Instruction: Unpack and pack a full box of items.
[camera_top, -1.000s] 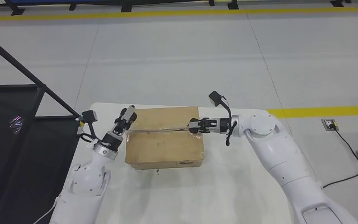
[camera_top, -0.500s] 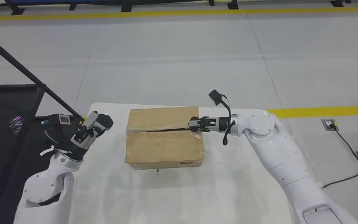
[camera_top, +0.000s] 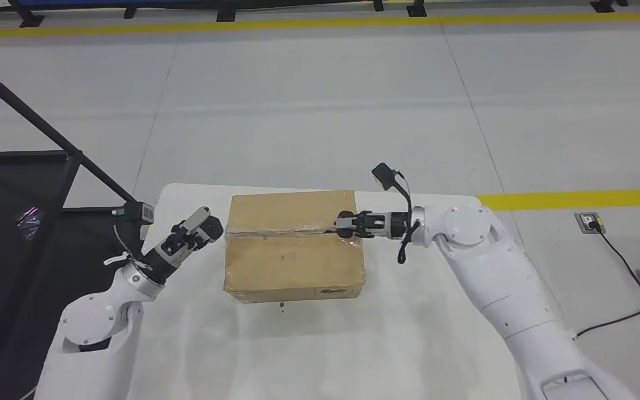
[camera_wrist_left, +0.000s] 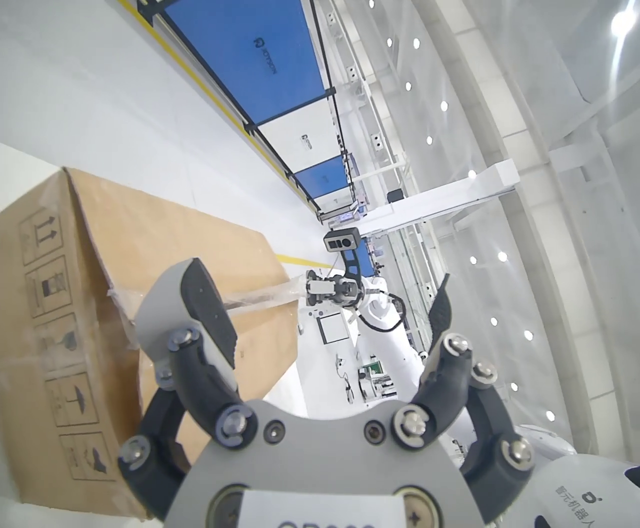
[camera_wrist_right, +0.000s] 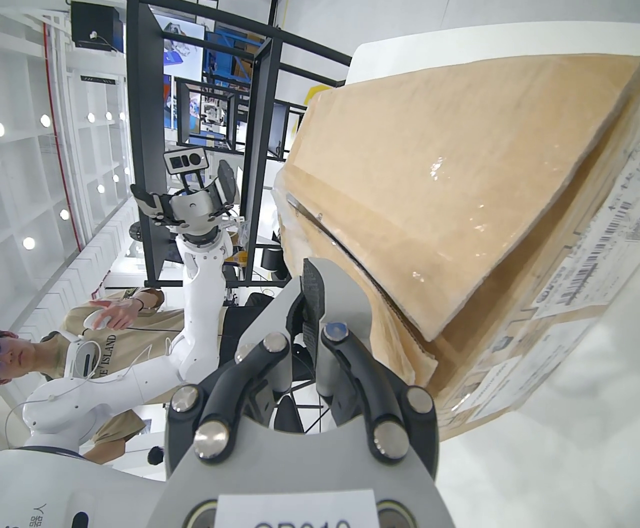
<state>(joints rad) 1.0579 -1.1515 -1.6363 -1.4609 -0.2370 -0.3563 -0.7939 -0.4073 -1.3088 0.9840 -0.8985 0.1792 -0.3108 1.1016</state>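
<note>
Bright, even overhead light fills my top view; the box (camera_top: 293, 245) casts only a faint shadow on the white table (camera_top: 400, 330). Through the left wrist camera I see rows of ceiling lamps (camera_wrist_left: 442, 106) flaring, and straight lines bowing toward the edges. In the right wrist view, glare glints off the clear tape (camera_wrist_right: 438, 166).

The box (camera_wrist_left: 175, 235) bears a column of handling pictograms (camera_wrist_left: 50, 320) on one end and barcode labels (camera_wrist_right: 582, 272), unreadably small, on another side.
</note>
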